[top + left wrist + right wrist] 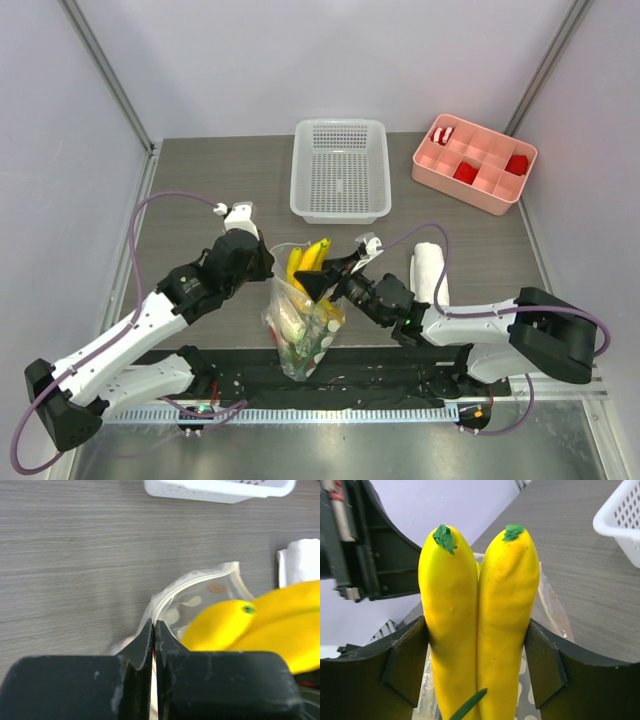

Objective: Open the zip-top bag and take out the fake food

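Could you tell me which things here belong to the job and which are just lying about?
Job: clear polka-dot plastic zip-top bag, in left gripper; yellow plastic banana bunch, in right gripper.
Lying about: white mesh plastic basket; pink compartment tray; rolled white cloth.

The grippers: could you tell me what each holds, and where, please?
The left gripper pinches the zip-top bag by its rim; right gripper clamps the banana bunch across its sides.

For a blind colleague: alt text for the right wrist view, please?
The right gripper clamps a yellow plastic banana bunch with green tips, the clear polka-dot zip-top bag behind it. The black left arm shows upper left, a white mesh basket at right on the grey table.
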Robot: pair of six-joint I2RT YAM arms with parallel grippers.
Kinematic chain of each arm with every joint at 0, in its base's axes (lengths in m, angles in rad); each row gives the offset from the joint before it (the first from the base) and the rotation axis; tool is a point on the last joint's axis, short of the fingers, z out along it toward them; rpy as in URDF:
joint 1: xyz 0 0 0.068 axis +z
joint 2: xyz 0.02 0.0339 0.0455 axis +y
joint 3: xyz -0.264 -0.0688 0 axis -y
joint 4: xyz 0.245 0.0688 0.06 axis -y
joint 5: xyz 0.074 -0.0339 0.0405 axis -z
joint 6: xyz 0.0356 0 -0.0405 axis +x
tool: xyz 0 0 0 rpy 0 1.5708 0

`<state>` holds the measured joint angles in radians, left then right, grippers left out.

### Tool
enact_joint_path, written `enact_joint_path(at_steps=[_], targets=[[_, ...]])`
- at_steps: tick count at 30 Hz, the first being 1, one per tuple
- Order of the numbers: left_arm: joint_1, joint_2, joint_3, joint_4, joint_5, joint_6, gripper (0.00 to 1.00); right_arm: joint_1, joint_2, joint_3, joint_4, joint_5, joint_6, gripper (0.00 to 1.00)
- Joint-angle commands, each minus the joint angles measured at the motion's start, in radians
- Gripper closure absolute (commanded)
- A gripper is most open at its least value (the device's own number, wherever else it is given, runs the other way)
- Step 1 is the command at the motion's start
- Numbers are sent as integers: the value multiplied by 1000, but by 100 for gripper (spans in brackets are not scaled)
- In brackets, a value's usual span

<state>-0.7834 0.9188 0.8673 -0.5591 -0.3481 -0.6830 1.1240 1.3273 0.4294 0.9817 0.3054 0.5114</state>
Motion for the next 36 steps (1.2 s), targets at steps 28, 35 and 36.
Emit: enact_joint_path(at_steps=[28, 35, 36], targets=[[6, 5, 56, 103, 259, -38, 100, -18, 177, 387, 367, 238, -247, 99], [6, 0, 91, 65, 279, -21, 100, -27, 289, 604, 318, 241, -290, 99], [6, 3, 96, 56, 281, -13, 100, -29, 302, 649, 318, 250, -303, 99]])
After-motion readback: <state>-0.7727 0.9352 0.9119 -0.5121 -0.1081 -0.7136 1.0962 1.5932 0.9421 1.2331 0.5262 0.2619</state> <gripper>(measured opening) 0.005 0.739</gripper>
